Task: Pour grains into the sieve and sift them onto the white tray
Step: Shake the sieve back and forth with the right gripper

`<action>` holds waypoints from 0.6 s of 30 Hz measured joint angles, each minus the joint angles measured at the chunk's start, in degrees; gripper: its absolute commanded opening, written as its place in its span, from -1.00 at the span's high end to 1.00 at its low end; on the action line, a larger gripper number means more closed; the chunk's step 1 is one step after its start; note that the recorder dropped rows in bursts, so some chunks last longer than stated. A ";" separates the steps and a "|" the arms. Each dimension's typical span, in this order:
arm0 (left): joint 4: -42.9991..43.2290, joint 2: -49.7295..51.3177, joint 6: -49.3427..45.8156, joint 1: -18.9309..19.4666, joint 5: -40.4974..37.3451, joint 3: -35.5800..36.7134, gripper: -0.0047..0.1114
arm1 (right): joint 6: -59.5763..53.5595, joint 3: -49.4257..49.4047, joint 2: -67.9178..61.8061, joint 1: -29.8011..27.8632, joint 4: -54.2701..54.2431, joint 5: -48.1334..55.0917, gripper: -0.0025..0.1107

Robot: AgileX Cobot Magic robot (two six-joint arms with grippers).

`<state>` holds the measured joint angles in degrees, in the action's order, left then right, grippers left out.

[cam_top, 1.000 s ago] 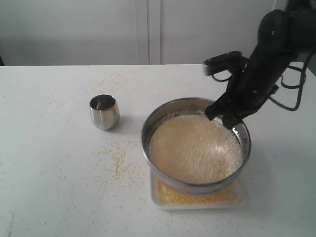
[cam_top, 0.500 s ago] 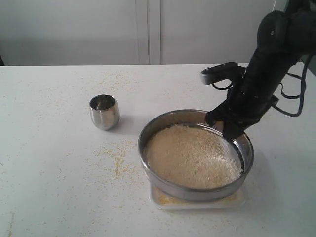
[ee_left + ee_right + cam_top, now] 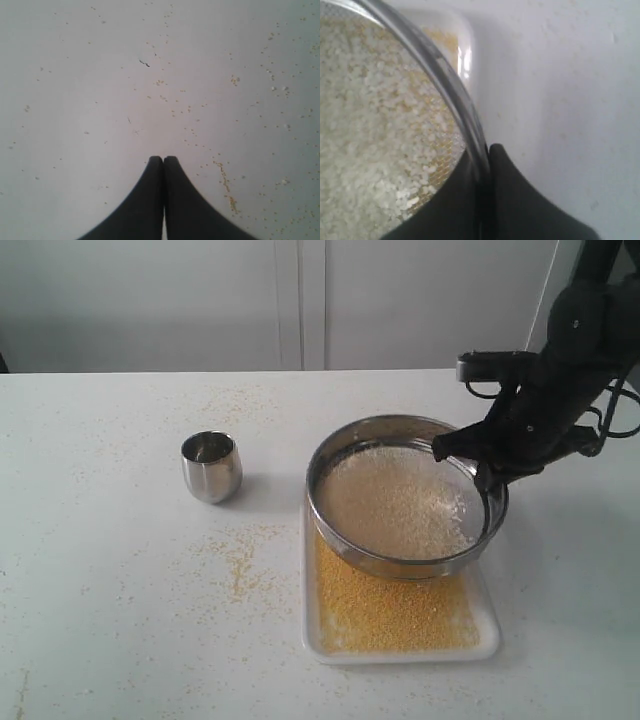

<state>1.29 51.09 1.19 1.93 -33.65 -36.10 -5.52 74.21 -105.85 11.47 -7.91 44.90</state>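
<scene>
The sieve [image 3: 345, 445] is held in the air over the far end of the white tray [image 3: 490, 645], tilted a little. My right gripper [image 3: 484, 478] is shut on the sieve's right rim [image 3: 451, 85], one finger inside and one outside. Whitish grains [image 3: 395, 502] lie on the mesh [image 3: 375, 125]. Yellow grains [image 3: 390, 605] cover the tray's floor below. My left gripper [image 3: 163, 159] is shut on nothing, hanging over bare table dotted with stray grains; the exterior view does not show it.
A small steel cup [image 3: 211, 466] stands upright on the table left of the sieve. Spilled yellow grains [image 3: 238, 562] lie scattered between cup and tray. The white table [image 3: 120, 620] reaches back to a pale wall.
My right gripper has swung the sieve back and to the right, away from the tray's near end. More yellow grains now lie on the tray. The cup has not moved.
</scene>
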 measured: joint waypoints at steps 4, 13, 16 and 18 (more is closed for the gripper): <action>0.00 0.00 0.00 0.00 0.00 0.00 0.92 | -2.08 -0.72 0.22 1.66 -0.73 2.19 0.96; 0.00 0.00 0.00 0.00 0.00 0.00 0.92 | -1.92 -1.57 0.22 1.45 -0.75 3.02 0.96; 0.00 0.00 0.00 0.00 0.00 0.00 0.92 | -2.69 -1.68 0.22 0.48 -2.67 -0.63 0.96; 0.00 0.00 0.00 0.00 0.00 0.00 0.92 | -16.02 -1.46 0.22 1.20 -6.65 1.81 0.96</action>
<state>1.29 51.09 1.19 1.93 -33.65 -36.10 -21.54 72.75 -105.63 12.67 -14.56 46.70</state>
